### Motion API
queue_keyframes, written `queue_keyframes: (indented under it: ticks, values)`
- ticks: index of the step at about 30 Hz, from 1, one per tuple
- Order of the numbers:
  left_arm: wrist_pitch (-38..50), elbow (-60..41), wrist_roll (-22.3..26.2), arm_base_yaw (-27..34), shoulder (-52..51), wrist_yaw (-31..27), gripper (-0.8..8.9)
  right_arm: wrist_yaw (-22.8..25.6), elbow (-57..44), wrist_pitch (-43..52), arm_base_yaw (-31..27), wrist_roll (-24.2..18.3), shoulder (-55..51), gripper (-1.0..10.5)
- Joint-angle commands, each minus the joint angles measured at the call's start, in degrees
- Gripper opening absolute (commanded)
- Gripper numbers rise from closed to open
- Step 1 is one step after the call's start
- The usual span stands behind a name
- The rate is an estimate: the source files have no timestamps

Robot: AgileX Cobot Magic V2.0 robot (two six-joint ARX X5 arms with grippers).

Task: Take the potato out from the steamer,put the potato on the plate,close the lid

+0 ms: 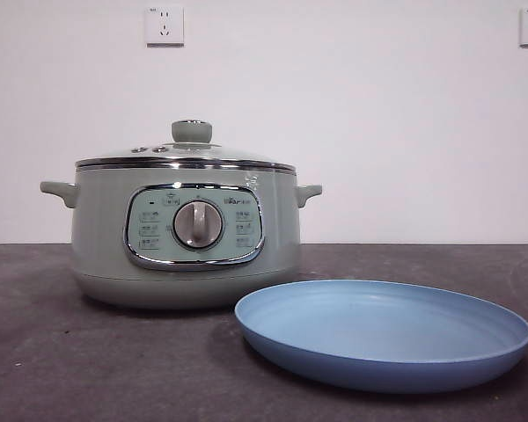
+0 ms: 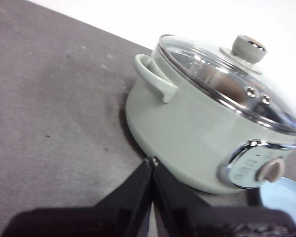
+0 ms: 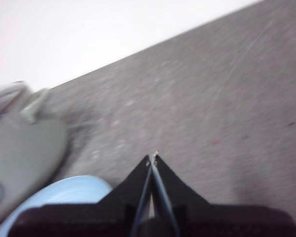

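Note:
The sage-green steamer [image 1: 187, 233] stands on the dark table left of centre, with its glass lid [image 1: 190, 151] on it. The lid's green knob [image 1: 192, 131] points up. The light-blue plate [image 1: 383, 332] lies empty in front and to the right of the steamer. The potato is hidden; a brownish shape shows faintly through the lid in the left wrist view. My left gripper [image 2: 152, 161] is shut and empty, beside the steamer [image 2: 197, 123] near its side handle [image 2: 155, 76]. My right gripper [image 3: 153, 158] is shut and empty above bare table, with the plate [image 3: 64, 197] and steamer [image 3: 19, 148] to one side.
A white wall with two sockets [image 1: 165, 25] stands behind the table. The dark grey tabletop [image 1: 53, 352] stretches left of the steamer and behind the plate. Neither arm shows in the front view.

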Motion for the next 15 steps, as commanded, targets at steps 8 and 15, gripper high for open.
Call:
queue_keyframes:
  ticks: [8,15]
  values:
    - [-8.74,13.31,-0.35,0.17,3.48,2.54,-0.08,-5.35,12.0,-4.66,-0.04,4.24,6.93,-0.1]
    - [-14.14,22.97,5.4,0.15,14.01,11.26,-0.08,-13.18,26.53,-15.34,0.66,-4.28,19.34,-0.1]
